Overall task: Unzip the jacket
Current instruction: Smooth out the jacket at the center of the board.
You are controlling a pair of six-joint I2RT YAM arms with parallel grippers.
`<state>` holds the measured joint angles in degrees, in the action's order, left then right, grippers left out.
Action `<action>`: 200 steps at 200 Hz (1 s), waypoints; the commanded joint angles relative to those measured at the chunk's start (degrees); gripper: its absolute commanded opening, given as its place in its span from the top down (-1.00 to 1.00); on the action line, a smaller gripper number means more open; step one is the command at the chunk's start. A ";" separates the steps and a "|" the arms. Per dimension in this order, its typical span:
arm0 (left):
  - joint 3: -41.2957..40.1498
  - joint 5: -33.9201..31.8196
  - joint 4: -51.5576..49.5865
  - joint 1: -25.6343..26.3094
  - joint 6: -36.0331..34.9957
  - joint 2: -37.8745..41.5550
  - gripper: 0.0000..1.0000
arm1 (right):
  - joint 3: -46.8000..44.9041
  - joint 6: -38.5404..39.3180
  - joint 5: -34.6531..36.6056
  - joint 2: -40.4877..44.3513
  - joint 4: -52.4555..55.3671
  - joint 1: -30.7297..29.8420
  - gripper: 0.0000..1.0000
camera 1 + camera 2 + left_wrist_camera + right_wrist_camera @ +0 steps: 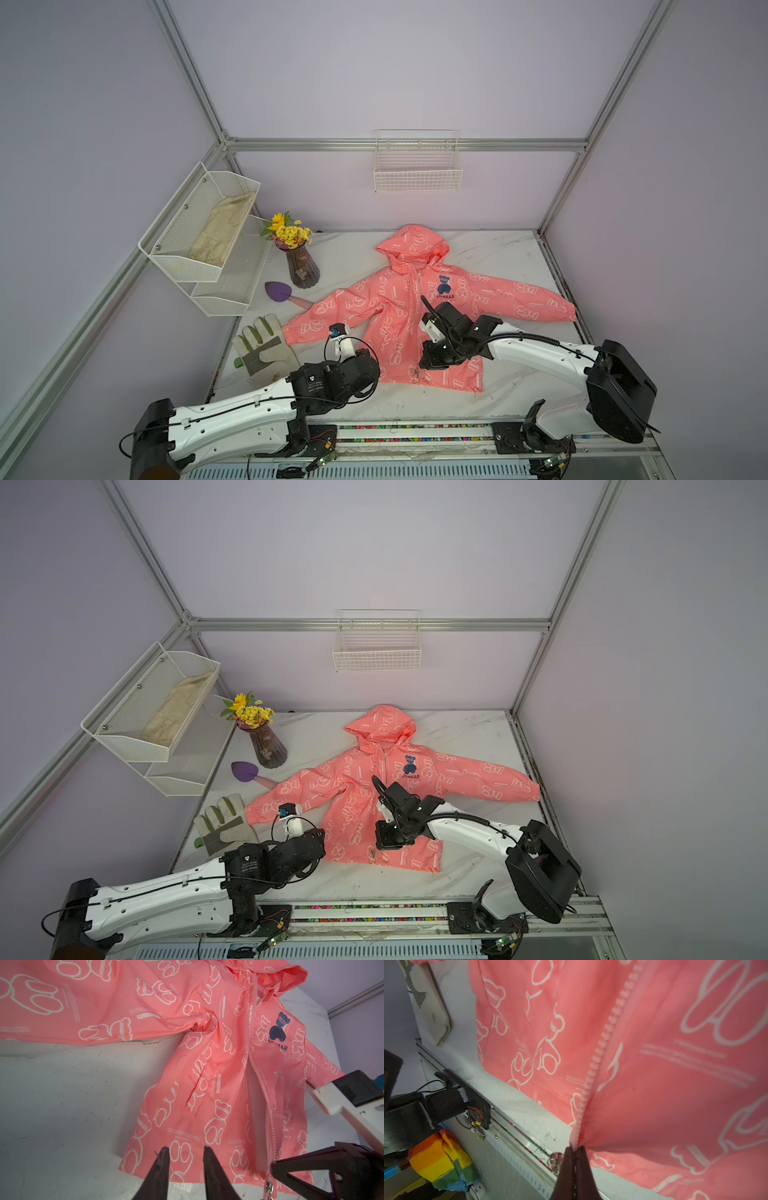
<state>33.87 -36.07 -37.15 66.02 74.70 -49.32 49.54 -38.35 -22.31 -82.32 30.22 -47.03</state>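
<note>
The coral-pink hooded jacket [399,299] [353,787] lies flat, front up, on the white table in both top views. Its zipper [261,1076] runs down the front, and the metal slider [269,1185] sits at the hem. My right gripper [575,1148] is shut on the zipper edge just by the slider and holds that edge raised off the table; its black tip [276,1167] also shows in the left wrist view. My left gripper [185,1148] hovers open over the hem of the other front panel, with nothing between its fingers.
A beige work glove [264,351] lies beside the jacket's left cuff. A vase of yellow flowers [301,266] and a purple trowel [278,291] stand further back. A white mesh shelf [199,241] hangs on the left wall, a wire basket [417,166] on the back wall.
</note>
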 commanded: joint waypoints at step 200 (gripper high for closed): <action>8.88 36.12 10.51 -23.72 -15.78 -28.02 0.42 | -34.25 -20.73 -1.22 20.66 -12.05 34.97 1.00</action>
<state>38.26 -7.73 -25.04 43.53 56.80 -72.29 20.71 -55.11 -21.34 -63.66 20.03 -18.33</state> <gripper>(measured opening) 0.309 0.045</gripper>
